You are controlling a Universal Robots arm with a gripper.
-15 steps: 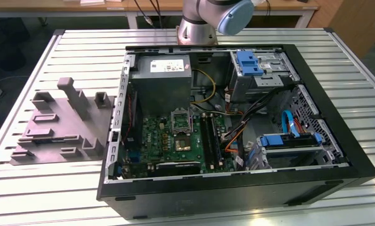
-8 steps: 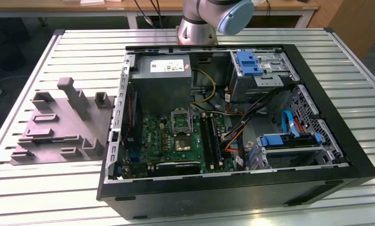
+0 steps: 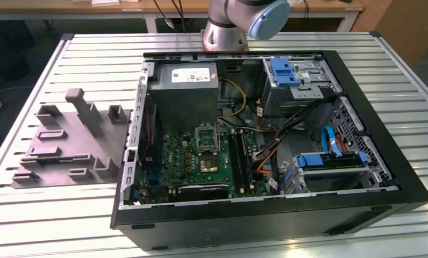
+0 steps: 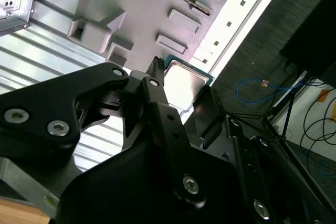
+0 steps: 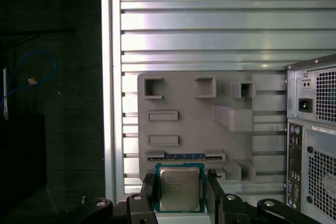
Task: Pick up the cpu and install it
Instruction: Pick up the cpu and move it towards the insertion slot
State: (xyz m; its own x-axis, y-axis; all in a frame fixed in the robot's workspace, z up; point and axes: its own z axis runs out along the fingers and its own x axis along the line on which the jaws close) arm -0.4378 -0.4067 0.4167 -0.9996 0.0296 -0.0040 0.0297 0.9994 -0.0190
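Grey moulded plastic tray (image 3: 56, 156) by the slatted metal bench's (image 3: 49, 215) edge at the exterior view's left, open black computer case (image 3: 271, 220) beside it, my black two-fingered claw (image 5: 181, 195) clamped narrowly on the small silvery square cpu (image 5: 181, 187), gripped by opposite edges in the air above the tray in both wrist views.

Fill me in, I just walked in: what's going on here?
The robot arm's pincer grips a small square silvery-topped cpu, held over a grey moulded plastic holder tray on the slatted metal table. The open black computer case sits beside the tray; the cpu is not installed yet.
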